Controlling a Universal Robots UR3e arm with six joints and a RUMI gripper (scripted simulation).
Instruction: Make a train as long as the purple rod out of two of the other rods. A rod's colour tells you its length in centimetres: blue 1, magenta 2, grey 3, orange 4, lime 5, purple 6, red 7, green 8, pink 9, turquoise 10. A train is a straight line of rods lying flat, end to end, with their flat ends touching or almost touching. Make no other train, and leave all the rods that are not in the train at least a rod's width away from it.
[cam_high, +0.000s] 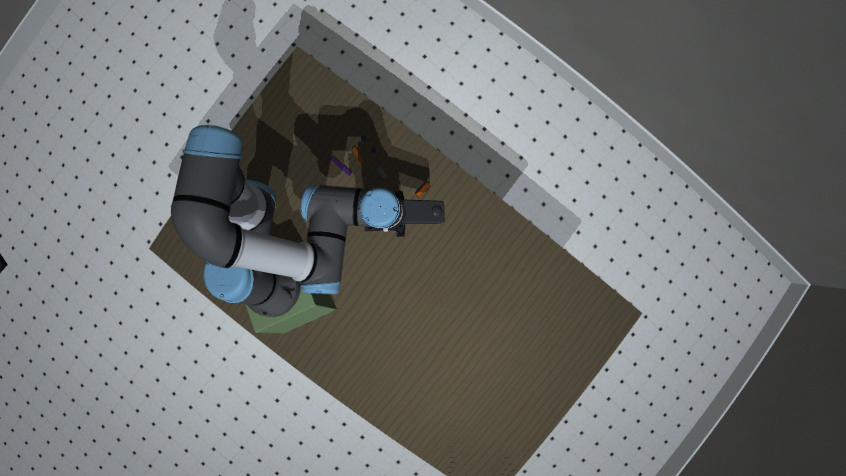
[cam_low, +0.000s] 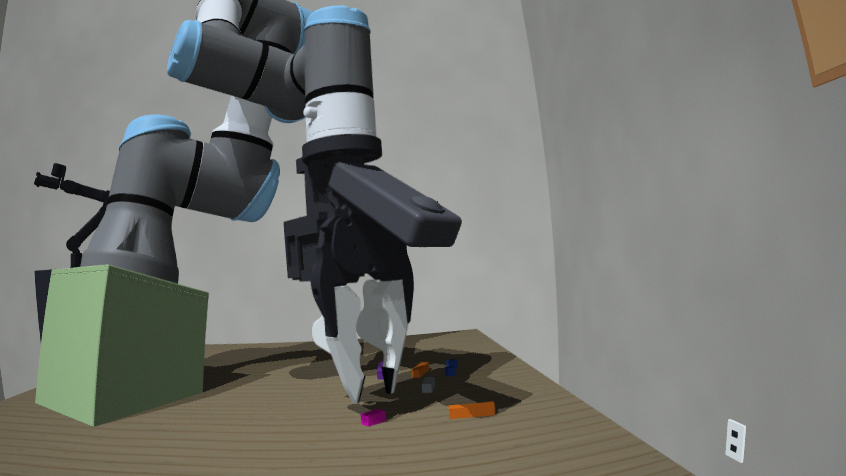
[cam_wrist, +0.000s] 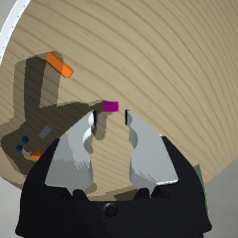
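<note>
Gripper (cam_low: 371, 390) hung parted above wooden table (cam_low: 236, 426), magenta rod (cam_low: 373, 417) lay free below, orange rod (cam_low: 471, 409), grey rod (cam_low: 428, 384) crowded beyond, green pedestal (cam_low: 118, 343) well apart.

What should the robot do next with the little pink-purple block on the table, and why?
Probably fetch an orange rod next and lay it end to end with the magenta rod. The tool is open and raised, holding nothing; the magenta rod lies flat on the table, apart from the other rods. Two and four together match the purple rod.
</note>
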